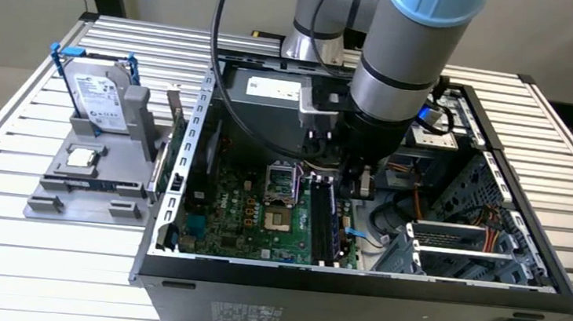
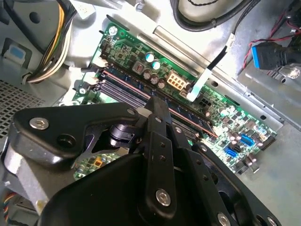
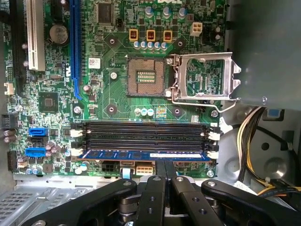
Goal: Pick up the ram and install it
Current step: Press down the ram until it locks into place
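The ram [image 3: 141, 154] is a long dark blue-green stick lying in the memory slot furthest from the processor socket, between white end clips. Three more black slots [image 3: 146, 134] lie beside it with nothing in them. In the first wrist view my gripper [image 3: 164, 165] is shut, its two black fingers pressed together with the tips at the middle of the ram's upper edge. The second wrist view shows the gripper [image 2: 157, 101] tip-down on the ram [image 2: 188, 119]. In the exterior view the gripper [image 1: 360, 185] reaches down into the open computer case above the slots [image 1: 328, 220].
The processor socket [image 3: 146, 75] is open, its metal frame [image 3: 204, 77] flipped aside. Yellow cables [image 3: 249, 136] run by the case wall. Left of the case, a grey holder [image 1: 84, 188] carries a hard drive [image 1: 98, 95] and a small square chip [image 1: 81, 158]. A drive cage [image 1: 467, 249] fills the case's right side.
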Tool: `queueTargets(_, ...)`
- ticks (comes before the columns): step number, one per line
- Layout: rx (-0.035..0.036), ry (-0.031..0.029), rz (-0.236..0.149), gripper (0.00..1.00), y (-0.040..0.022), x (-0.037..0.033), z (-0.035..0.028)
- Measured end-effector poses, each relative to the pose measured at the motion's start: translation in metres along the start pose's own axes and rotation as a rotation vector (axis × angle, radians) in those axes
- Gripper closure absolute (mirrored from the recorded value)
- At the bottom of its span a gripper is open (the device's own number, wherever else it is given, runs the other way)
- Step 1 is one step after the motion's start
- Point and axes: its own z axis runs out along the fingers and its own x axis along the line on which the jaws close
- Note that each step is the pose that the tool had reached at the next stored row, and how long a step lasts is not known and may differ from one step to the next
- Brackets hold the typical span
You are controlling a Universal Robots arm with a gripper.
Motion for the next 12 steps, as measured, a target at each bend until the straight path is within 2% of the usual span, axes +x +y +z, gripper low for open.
queueTargets(3, -0.0002, -0.0005, 0.000, 1.00, 0.0000, 0.0005, 0.0008)
queueTargets(5, -0.0029, -0.0003, 0.000, 1.00, 0.0000, 0.0016, 0.0023)
queueTargets(8, -0.0045, -0.0001, 0.000, 1.00, -0.0002, 0.0033, 0.0060)
queueTargets(12, -0.0045, -0.0014, 0.000, 1.00, -0.0002, 0.0090, 0.0121)
